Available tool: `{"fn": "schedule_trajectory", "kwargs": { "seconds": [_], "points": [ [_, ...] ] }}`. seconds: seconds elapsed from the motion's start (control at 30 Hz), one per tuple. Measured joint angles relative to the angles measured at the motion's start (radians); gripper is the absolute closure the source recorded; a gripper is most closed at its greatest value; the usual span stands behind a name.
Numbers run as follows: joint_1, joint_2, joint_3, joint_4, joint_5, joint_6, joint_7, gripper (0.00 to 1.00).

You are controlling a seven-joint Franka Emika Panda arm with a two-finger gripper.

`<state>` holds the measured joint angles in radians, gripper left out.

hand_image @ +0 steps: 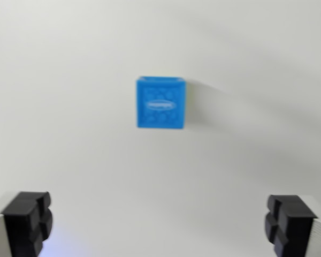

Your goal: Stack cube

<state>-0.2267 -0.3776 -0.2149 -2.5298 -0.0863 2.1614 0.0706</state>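
**Pincer wide above a lone cube**

The cube (161, 103), blue with an oval mark on its face, sits alone on the white table (69, 107); none of the table's edges show. The pincer (159, 227) is spread wide and empty, its black pads (28, 222) low at either side, well apart from the slightly blurred cube.

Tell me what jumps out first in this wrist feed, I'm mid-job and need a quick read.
The eye goes straight to the small bright blue plastic cube, alone on the plain white table surface just above the picture's centre, with a pale oval mark on its facing side. Next come the gripper's two black finger pads, wide apart in the bottom corners with nothing between them. The picture is slightly blurred, and no second cube shows.
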Motion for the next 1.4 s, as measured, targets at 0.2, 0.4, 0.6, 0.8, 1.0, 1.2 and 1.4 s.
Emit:
{"fn": "schedule_trajectory", "kwargs": {
  "seconds": [0.2,0.4,0.6,0.8,1.0,1.2,1.4],
  "points": [
    [0.000,-0.022,0.004,0.033,0.000,-0.056,0.002,0.00],
    [0.000,-0.039,0.008,0.063,0.000,-0.102,0.003,0.00],
    [0.000,-0.049,0.011,0.088,0.000,-0.137,0.003,0.00],
    [0.000,-0.056,0.013,0.107,0.000,-0.163,0.003,0.00],
    [0.000,-0.058,0.014,0.115,0.000,-0.174,0.004,0.00],
    [0.000,-0.058,0.014,0.115,0.000,-0.174,0.004,0.00],
    [0.000,-0.058,0.014,0.115,0.000,-0.174,0.004,0.00]
  ]
}}
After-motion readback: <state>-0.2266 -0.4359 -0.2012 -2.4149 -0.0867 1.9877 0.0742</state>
